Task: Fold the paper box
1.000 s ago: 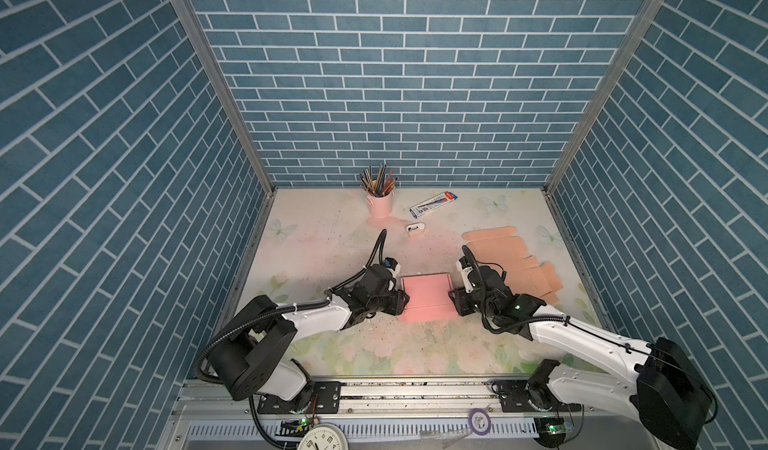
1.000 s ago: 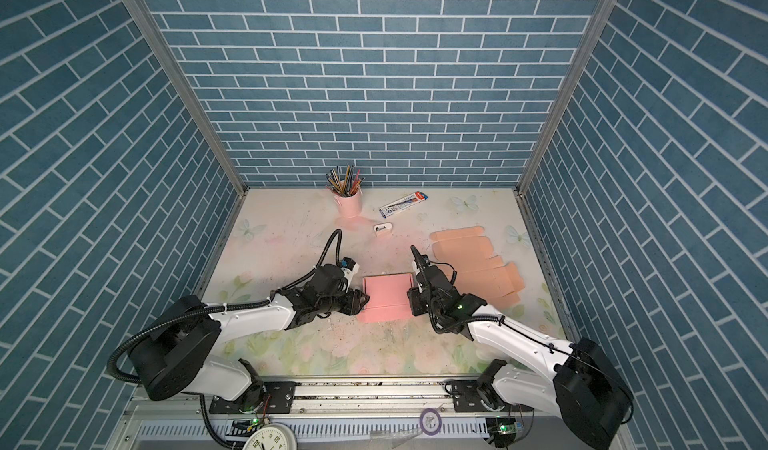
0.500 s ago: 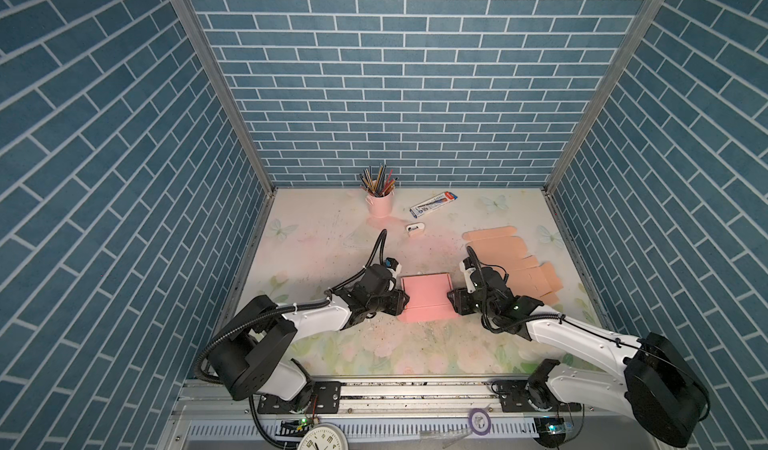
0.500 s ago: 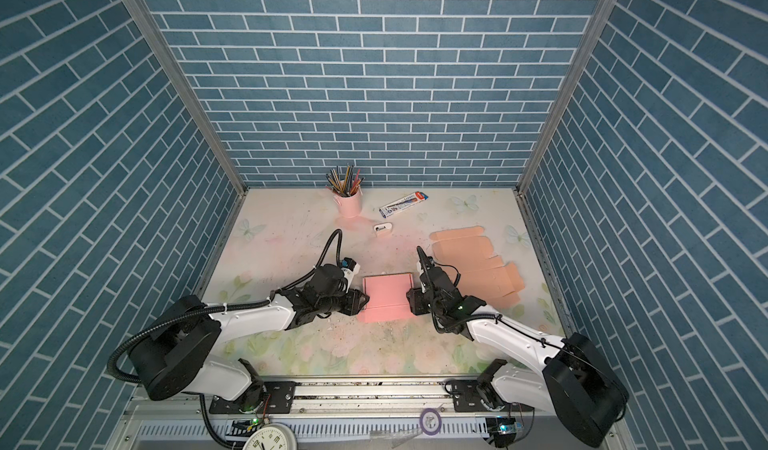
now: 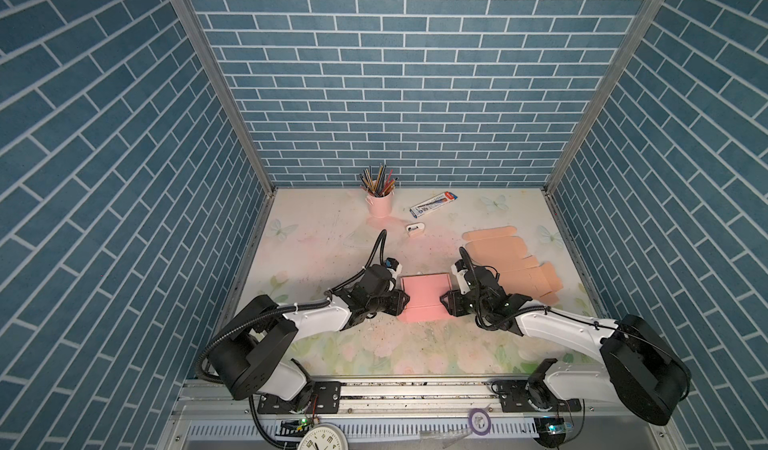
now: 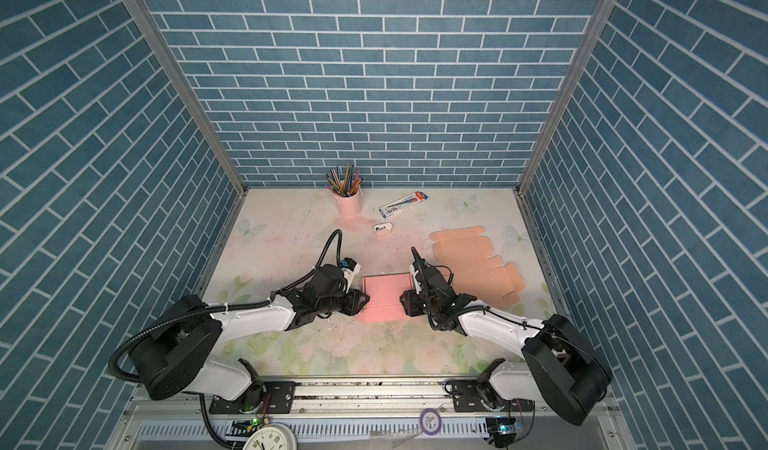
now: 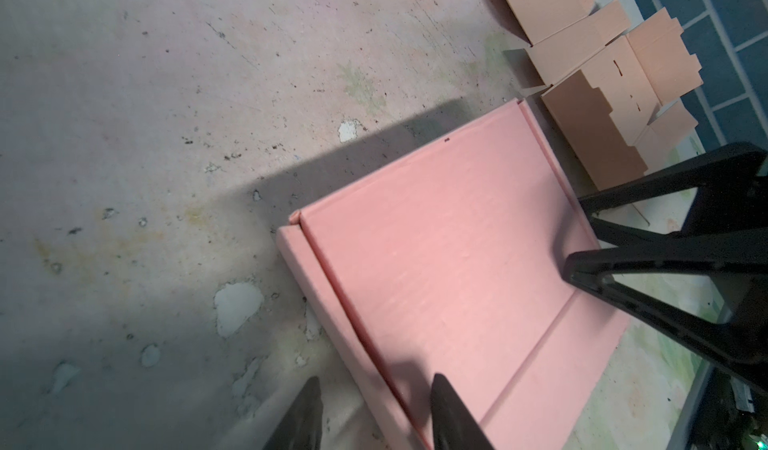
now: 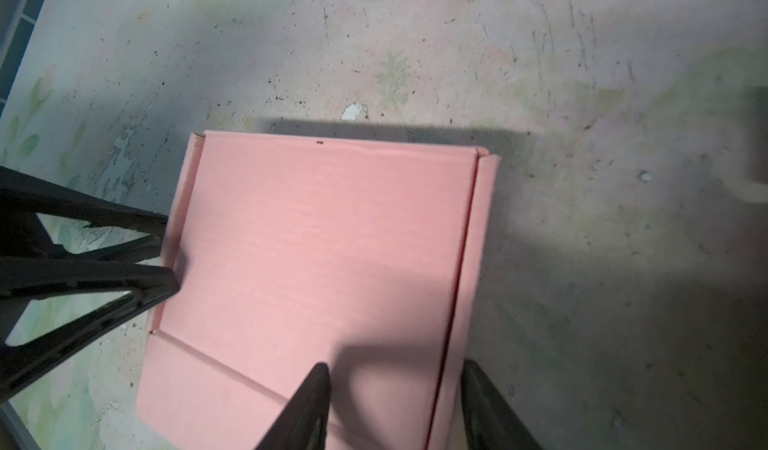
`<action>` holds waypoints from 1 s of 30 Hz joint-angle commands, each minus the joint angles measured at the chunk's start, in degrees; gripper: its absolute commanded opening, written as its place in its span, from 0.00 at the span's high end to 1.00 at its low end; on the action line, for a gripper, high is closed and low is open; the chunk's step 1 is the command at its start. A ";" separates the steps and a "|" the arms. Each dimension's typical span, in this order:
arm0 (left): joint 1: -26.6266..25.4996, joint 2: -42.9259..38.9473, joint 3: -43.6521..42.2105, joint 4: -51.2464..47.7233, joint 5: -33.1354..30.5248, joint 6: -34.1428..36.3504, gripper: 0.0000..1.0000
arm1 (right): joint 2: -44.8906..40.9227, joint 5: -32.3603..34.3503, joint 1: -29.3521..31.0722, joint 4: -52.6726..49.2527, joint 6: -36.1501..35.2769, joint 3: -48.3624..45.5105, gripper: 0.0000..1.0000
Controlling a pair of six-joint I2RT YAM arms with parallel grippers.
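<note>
The pink paper box (image 5: pixel 424 296) (image 6: pixel 385 298) lies low and flat in the middle of the table, with a creased strip along its near edge. My left gripper (image 5: pixel 401 303) (image 7: pixel 376 410) is at its left side, open. One fingertip (image 7: pixel 444 406) is over the top panel and the other stands on the table outside the side wall. My right gripper (image 5: pixel 446 302) (image 8: pixel 399 406) is at the right side, open, and straddles the right side wall (image 8: pixel 482 219) in the same way. Each wrist view shows the pink paper box (image 7: pixel 457 252) (image 8: pixel 324 240) and the opposite gripper's fingers (image 7: pixel 582 273) (image 8: pixel 166 285) at its far edge.
A stack of flat tan box blanks (image 5: pixel 511 256) lies behind the right arm. At the back stand a pink cup of pencils (image 5: pixel 380 204), a pencil carton (image 5: pixel 432 203) and a small white item (image 5: pixel 414 229). Brick walls close in three sides.
The right gripper has shifted slightly left, onto the box's right edge. The left gripper's jaws have narrowed around the left edge. The box has stayed in place.
</note>
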 commanded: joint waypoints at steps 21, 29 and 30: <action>4.91 -5.01 -6.14 -1.17 -0.27 1.20 0.58 | -0.97 3.76 6.18 1.48 3.40 -0.25 0.47; 4.57 -11.32 -5.89 -7.41 -5.04 1.45 0.42 | -3.72 5.63 6.12 -3.34 4.36 -0.47 0.42; 4.39 -12.27 -5.70 -8.81 -5.76 1.60 0.41 | -4.43 5.74 6.21 -3.92 4.58 -0.59 0.42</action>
